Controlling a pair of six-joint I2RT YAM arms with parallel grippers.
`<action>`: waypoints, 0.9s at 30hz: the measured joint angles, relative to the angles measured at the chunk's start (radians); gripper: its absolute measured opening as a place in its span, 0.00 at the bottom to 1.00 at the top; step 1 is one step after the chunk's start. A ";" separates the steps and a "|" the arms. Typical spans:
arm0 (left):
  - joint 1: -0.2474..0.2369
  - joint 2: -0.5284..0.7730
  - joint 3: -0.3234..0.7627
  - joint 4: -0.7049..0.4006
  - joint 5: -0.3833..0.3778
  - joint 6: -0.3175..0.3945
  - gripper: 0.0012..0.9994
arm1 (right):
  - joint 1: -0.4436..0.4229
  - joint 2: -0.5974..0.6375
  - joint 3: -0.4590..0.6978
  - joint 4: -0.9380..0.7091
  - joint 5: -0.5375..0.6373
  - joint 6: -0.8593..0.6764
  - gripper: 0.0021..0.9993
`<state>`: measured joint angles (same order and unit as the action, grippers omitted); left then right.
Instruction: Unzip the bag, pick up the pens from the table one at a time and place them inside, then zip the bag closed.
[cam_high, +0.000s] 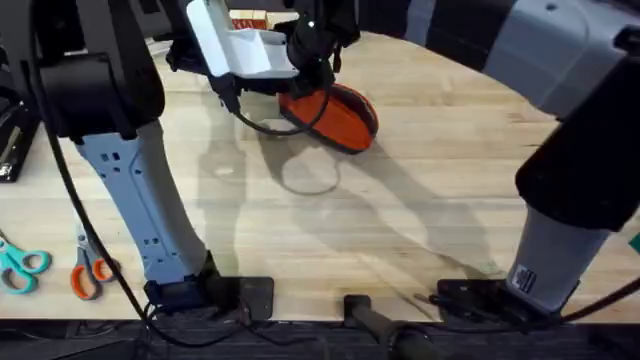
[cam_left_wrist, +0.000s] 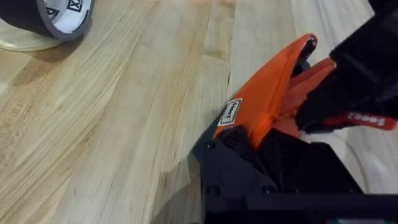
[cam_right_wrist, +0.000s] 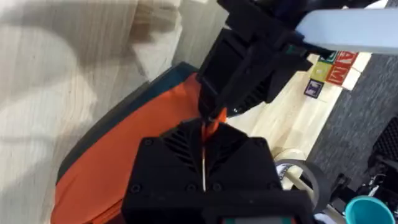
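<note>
The orange bag (cam_high: 340, 118) lies on the far middle of the table (cam_high: 420, 210), its far-left end lifted off the wood. My left gripper (cam_left_wrist: 249, 142) is shut on that end, by the small white label. Facing it, my right gripper (cam_right_wrist: 204, 146) is shut on a small orange piece at the bag's (cam_right_wrist: 124, 155) dark zipper edge. In the overhead view the left gripper (cam_high: 295, 95) and the right gripper (cam_high: 320, 85) meet over the bag's left end. In the left wrist view the bag (cam_left_wrist: 273, 87) gapes slightly along its top. The pens are out of view.
Teal scissors (cam_high: 20, 265) and orange scissors (cam_high: 90, 275) lie at the table's near left edge. Letter blocks (cam_high: 250, 18) sit at the far edge. A tape roll (cam_left_wrist: 62, 15) lies beyond the bag, and a teal cup (cam_right_wrist: 367, 208) stands off the table.
</note>
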<state>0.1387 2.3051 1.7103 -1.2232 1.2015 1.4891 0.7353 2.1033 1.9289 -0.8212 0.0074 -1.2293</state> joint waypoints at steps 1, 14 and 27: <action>0.000 0.000 0.000 0.000 0.000 0.000 0.04 | -0.002 0.000 0.000 -0.005 0.000 0.000 0.03; -0.002 0.000 0.000 0.004 -0.001 0.000 0.04 | -0.016 0.000 0.000 -0.029 -0.002 0.004 0.03; -0.003 0.000 0.000 0.004 -0.002 0.000 0.04 | -0.018 0.000 0.004 -0.078 0.052 0.022 0.03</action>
<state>0.1360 2.3051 1.7103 -1.2187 1.1995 1.4892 0.7172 2.1033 1.9327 -0.8989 0.0593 -1.2072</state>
